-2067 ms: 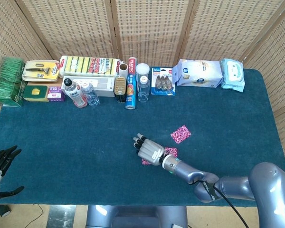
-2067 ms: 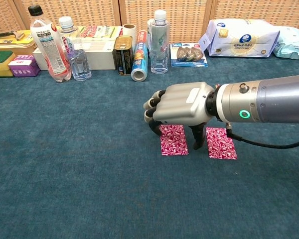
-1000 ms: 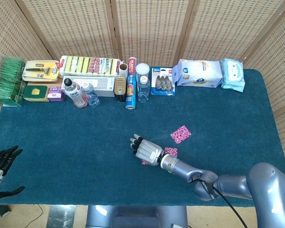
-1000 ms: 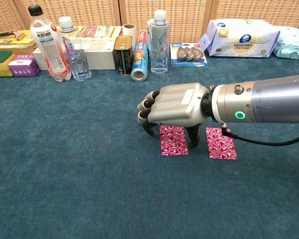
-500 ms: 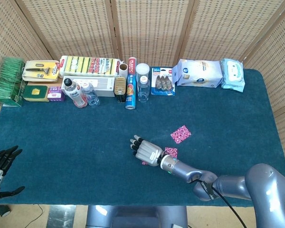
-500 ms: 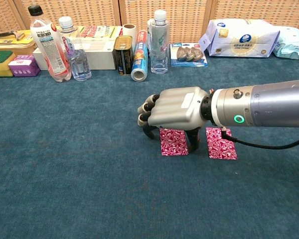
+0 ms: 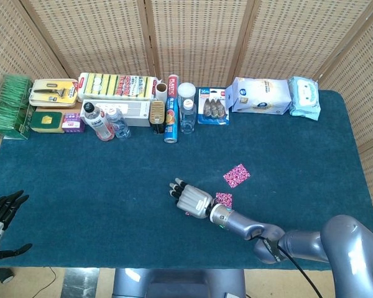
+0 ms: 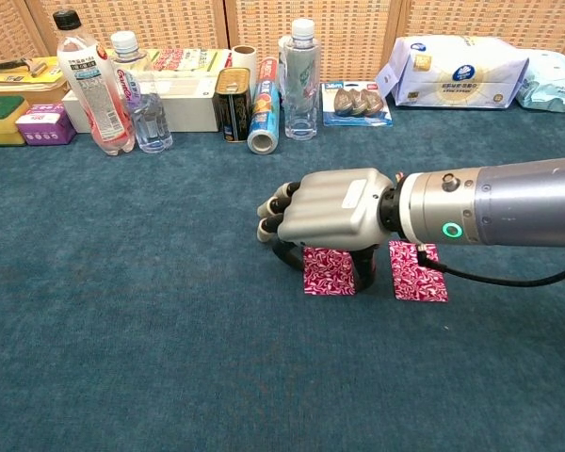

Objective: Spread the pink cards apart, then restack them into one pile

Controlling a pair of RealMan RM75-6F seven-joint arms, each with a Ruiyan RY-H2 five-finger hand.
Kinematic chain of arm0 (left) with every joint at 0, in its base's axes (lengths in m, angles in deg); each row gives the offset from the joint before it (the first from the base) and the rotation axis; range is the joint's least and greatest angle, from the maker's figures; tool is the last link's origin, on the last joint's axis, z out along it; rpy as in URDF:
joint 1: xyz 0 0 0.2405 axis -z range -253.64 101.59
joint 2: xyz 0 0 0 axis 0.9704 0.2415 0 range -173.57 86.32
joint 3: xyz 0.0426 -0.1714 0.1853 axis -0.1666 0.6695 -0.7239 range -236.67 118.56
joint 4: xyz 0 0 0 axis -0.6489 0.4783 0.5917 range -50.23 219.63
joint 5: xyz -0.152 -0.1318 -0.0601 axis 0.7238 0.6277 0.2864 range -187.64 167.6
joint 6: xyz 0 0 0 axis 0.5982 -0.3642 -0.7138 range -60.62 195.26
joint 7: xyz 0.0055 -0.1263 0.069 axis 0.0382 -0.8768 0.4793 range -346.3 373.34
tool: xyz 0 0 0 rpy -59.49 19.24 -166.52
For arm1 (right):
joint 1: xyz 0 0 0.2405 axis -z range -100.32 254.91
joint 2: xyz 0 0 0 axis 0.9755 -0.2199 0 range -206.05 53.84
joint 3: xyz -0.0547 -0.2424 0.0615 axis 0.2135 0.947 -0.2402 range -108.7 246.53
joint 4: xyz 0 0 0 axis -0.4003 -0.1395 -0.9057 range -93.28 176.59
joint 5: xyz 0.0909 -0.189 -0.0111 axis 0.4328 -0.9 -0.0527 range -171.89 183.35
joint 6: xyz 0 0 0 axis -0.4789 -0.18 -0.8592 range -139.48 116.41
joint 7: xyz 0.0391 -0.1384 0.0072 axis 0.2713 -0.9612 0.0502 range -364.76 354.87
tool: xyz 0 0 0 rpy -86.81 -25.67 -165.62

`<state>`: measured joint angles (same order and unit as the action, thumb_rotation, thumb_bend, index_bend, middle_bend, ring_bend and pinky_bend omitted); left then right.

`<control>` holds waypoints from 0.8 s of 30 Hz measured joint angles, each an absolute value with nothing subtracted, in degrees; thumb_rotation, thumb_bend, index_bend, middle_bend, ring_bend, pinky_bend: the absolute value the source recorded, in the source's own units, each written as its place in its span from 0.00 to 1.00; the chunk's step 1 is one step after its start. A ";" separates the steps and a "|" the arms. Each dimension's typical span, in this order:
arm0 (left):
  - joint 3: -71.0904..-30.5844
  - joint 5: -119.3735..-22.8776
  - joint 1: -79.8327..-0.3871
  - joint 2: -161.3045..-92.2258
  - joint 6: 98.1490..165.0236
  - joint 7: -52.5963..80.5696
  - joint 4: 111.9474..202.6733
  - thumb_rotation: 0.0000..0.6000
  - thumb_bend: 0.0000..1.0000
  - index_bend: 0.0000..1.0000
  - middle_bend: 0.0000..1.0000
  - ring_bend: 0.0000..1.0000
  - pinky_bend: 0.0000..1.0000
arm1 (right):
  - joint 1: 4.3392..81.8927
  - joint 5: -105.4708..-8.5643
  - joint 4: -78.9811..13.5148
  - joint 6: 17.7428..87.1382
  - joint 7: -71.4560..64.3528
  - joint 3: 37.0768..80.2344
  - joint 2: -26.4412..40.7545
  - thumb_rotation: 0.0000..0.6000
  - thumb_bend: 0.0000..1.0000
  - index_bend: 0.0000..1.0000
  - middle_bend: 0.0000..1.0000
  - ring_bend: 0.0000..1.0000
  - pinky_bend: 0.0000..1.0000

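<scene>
Pink card [image 8: 329, 271] lies directly under our right hand [image 8: 325, 215], fingers curled down onto it; grasp unclear, left hand [image 7: 1, 210] far off.

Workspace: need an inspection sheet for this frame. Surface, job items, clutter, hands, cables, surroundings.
Surface: dark teal felt table top, no damage seen.
Job's things: three pink cards. One lies under the right hand, one beside the wrist, a third apart farther back. Not stacked.
Clutter: along the back edge, water bottles, foil roll, tin can, sponge pack, wipes packs.
Hands: right hand low over the near card, fingers curled down around it; contact unclear. Left hand at the near left edge, fingers apart, holding nothing.
Cables: black cable along the right forearm.
Surroundings: woven wicker screens behind.
</scene>
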<state>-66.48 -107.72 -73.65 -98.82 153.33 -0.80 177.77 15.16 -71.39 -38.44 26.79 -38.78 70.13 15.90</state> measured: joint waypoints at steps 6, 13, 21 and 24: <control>-66.45 -107.67 -73.65 -98.79 153.36 -0.97 177.72 1.00 0.05 0.00 0.00 0.00 0.02 | 15.59 -72.06 -38.06 27.10 -38.41 70.28 16.12 1.00 0.12 0.45 0.15 0.06 0.09; -66.48 -107.76 -73.65 -98.77 153.40 -1.10 177.64 1.00 0.05 0.00 0.00 0.00 0.02 | 16.15 -73.28 -38.39 28.08 -38.00 70.21 16.09 1.00 0.13 0.46 0.16 0.07 0.09; -66.44 -107.69 -73.63 -98.74 153.39 -1.22 177.62 1.00 0.05 0.00 0.00 0.00 0.02 | 16.72 -73.98 -39.94 29.16 -38.16 69.74 15.04 1.00 0.13 0.46 0.16 0.07 0.10; -66.45 -107.69 -73.62 -98.73 153.35 -1.18 177.64 1.00 0.05 0.00 0.00 0.00 0.02 | 16.88 -73.99 -41.12 29.61 -38.69 69.45 14.17 1.00 0.12 0.46 0.16 0.07 0.10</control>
